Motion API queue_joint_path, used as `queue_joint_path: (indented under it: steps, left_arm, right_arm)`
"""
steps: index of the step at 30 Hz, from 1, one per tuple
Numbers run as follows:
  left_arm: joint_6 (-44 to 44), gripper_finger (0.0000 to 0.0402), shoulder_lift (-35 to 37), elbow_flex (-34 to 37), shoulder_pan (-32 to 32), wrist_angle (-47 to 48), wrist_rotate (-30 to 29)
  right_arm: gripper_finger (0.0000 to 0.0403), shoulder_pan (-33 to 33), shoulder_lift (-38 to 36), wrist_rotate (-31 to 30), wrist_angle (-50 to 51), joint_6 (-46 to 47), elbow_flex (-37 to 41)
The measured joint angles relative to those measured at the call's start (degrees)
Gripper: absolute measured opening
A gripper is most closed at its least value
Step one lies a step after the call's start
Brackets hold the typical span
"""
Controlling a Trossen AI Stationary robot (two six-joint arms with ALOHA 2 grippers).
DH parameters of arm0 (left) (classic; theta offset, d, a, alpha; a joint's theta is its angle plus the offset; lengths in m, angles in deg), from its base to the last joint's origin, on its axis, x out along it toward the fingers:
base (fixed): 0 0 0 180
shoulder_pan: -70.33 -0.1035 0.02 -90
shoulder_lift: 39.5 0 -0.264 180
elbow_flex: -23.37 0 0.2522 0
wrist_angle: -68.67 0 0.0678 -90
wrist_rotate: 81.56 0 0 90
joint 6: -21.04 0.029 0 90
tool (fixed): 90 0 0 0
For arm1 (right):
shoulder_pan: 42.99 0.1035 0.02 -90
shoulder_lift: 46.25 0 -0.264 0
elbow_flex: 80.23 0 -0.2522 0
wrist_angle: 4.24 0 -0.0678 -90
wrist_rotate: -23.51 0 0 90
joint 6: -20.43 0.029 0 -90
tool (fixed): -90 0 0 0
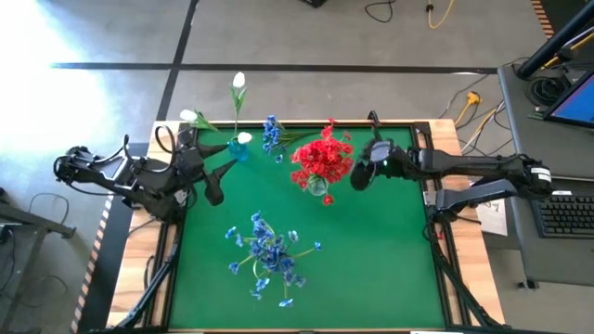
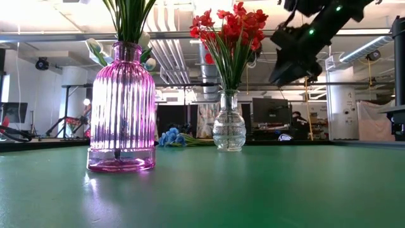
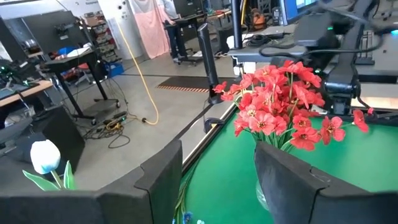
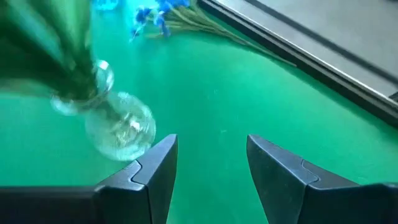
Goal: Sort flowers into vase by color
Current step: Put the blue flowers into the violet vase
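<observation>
One loose blue spray (image 1: 272,135) lies at the table's (image 1: 371,269) far edge between the white tulips (image 1: 238,88) and the clear vase of red flowers (image 1: 322,160). It looks light, with a thin, bendy stem, best pinched mid-stem. Left end effector (image 1: 212,183) and right end effector (image 1: 362,173) hover spread and empty.

Glossy ribbed pink glass vase (image 2: 121,111) on seemingly matt green mat (image 2: 253,190).
</observation>
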Motion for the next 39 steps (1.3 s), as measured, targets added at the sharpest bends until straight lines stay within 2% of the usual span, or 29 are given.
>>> queue_joint_path:
  steps: [11,16,21,24,27,29,39]
  left_arm:
    - [-1.3,0.0184,0.5,-0.3,0.0,0.1,0.0]
    - [-1.3,0.0184,0.8,-0.3,0.0,0.1,0.0]
    - [-1.3,0.0185,1.1,-0.3,0.0,0.1,0.0]
    - [-1.3,0.0184,1.1,-0.3,0.0,0.1,0.0]
    - [-1.1,0.0184,1.2,-0.3,0.0,0.1,0.0]
    - [-0.9,0.0185,1.2,-0.3,0.0,0.1,0.0]
    - [0.0,0.0185,1.3,-0.3,0.0,0.1,0.0]
  right_arm:
    - [0.0185,-17.4,1.4,12.2,-6.0,-4.6,0.0]
    - [0.0180,-23.1,6.8,18.8,-13.6,-6.2,0.0]
    - [0.0169,-28.2,14.0,22.1,-20.9,-6.4,0.0]
    - [0.0164,-30.4,18.4,25.7,-26.7,-6.9,0.0]
    - [0.0165,-32.4,22.2,32.0,-32.5,-7.1,0.0]
    - [0.0166,-33.5,24.6,34.6,-33.5,-7.2,-1.1]
    - [0.0174,-33.8,35.5,37.5,-32.0,-12.7,-10.3]
